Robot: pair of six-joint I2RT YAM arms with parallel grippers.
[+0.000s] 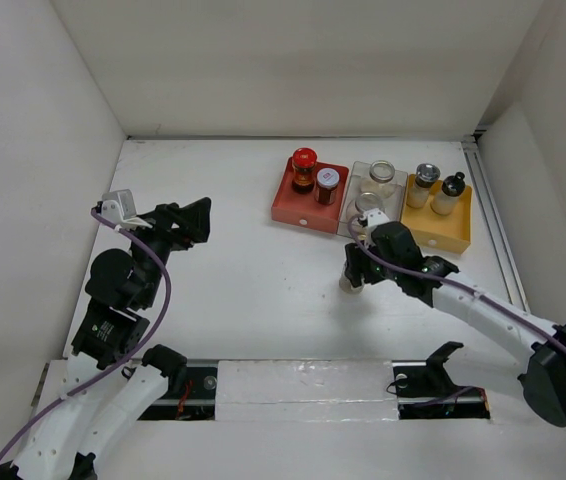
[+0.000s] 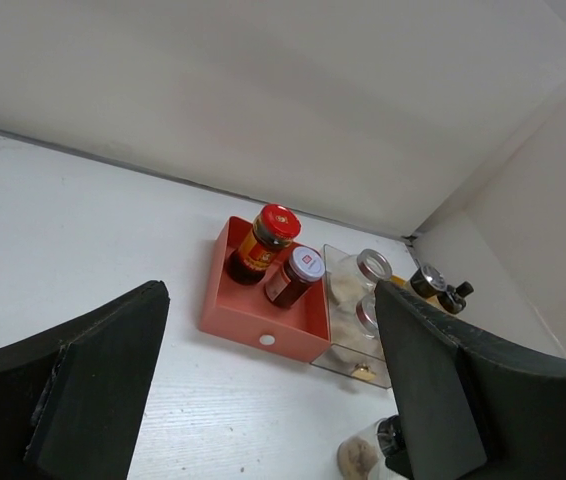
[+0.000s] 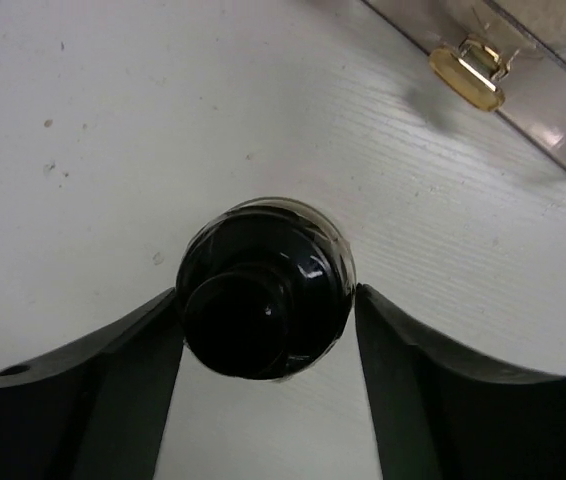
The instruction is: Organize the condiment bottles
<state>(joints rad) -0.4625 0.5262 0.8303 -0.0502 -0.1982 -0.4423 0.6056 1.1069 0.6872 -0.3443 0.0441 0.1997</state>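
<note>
Black fingers (image 3: pixel 73 400) of the right hand (image 3: pixel 268 300) sit nearest the lens, set on either side of the glossy knob cap of a shaker (image 3: pixel 263 290). They flank it so closely that I cannot tell whether they already pinch it or only bracket it. This shaker stands upright on the white, faintly grained counter (image 1: pixel 213 290), alone, just on the near side of the clear tray (image 3: pixel 543 90), whose brass latch (image 3: pixel 468 68) faces it. I judge the bottle to be light, rigid and breakable: small glass under a hard, rounded, shiny cap. The domed knob would likely slip between flat pads, so the broader collar beneath it looks the surer place to hold, squeezed gently and lifted straight so that it does not tip. Inside the clear tray are two clear jars (image 1: pixel 383 172) with silvery rims. Touching that tray's left side is the red tray (image 1: pixel 298 215), which holds two dark jars (image 1: pixel 305 160), one red-lidded, one with a pale lid. Against the clear tray's right side is the yellow tray (image 1: pixel 438 235), which carries two capped shakers (image 1: pixel 424 180) like the loose one. Well to the left of the clear tray, the left hand (image 2: pixel 263 400) hangs above the counter with its jaws wide and nothing between them.
</note>
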